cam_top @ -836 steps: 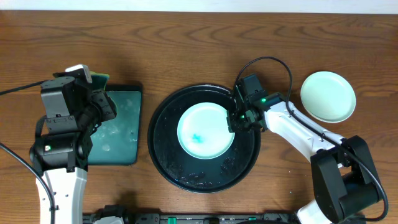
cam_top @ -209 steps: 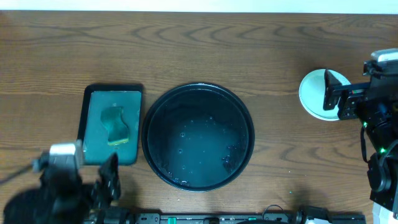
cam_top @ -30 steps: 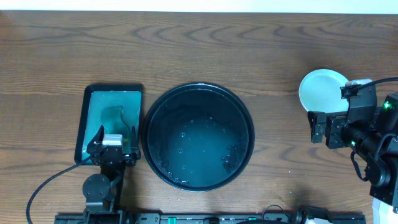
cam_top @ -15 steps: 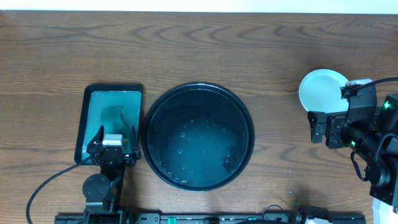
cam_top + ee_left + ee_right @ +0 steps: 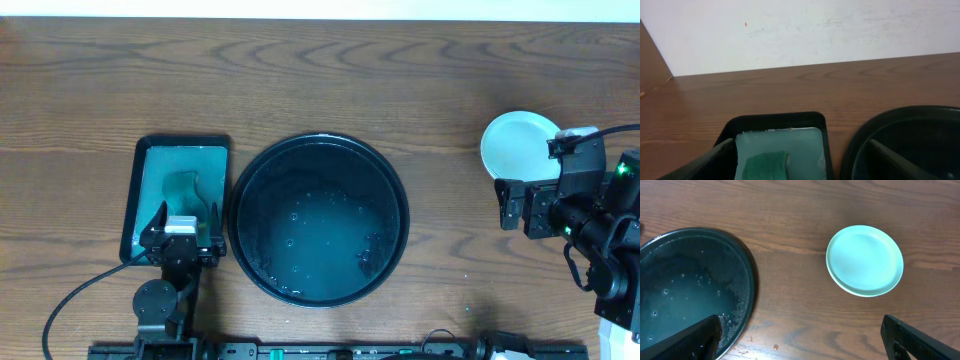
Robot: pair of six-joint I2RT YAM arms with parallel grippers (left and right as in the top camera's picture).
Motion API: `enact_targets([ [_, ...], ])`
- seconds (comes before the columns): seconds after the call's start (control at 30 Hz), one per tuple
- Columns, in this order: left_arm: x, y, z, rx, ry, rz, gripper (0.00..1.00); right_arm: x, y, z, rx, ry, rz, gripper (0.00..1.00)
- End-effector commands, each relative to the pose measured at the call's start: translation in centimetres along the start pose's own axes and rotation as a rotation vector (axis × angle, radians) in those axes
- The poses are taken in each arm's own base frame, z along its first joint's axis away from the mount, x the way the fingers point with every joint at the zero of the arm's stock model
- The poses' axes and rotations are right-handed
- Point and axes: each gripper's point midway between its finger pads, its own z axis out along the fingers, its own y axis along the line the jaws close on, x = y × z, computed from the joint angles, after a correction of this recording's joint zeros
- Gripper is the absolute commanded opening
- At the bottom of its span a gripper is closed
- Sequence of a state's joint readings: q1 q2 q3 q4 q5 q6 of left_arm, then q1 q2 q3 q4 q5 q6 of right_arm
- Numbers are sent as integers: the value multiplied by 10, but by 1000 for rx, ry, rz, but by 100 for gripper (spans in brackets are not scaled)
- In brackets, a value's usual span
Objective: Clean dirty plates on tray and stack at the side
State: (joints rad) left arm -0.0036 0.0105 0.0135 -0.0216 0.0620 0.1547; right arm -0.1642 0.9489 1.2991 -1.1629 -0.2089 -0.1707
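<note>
Showing both hands spread apart and empty, left hand point(image 5: 801, 145) at 7 o'clock, right hand point(image 5: 800, 330) at 3 o'clock, the tray point(image 5: 318, 139) at centre bare and wet, the plates point(image 5: 518, 148) stacked at 2 o'clock on the table point(image 5: 320, 70); any parking move should steer wide of that stack.

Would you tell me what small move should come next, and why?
Probably only parking remains: the plates sit stacked on the table, the black tray holds only wet residue, and the left end effector and right end effector are open, empty.
</note>
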Motion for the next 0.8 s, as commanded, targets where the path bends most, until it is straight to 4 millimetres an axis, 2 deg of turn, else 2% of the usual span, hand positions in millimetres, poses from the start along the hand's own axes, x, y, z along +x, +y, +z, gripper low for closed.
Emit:
enact_targets([
  [0.0, 13, -6, 0, 31, 43, 4, 81, -2, 1, -3, 0, -9, -15, 99],
  [0.47, 13, -6, 0, 31, 43, 4, 81, -5, 3, -3, -4, -54, -25, 99],
  [0.6, 13, -6, 0, 31, 42, 4, 81, -6, 15, 0, -55, -173, -55, 99],
  [0.77, 13, -6, 0, 31, 43, 4, 81, -3, 32, 14, -128, -403, -52, 99],
])
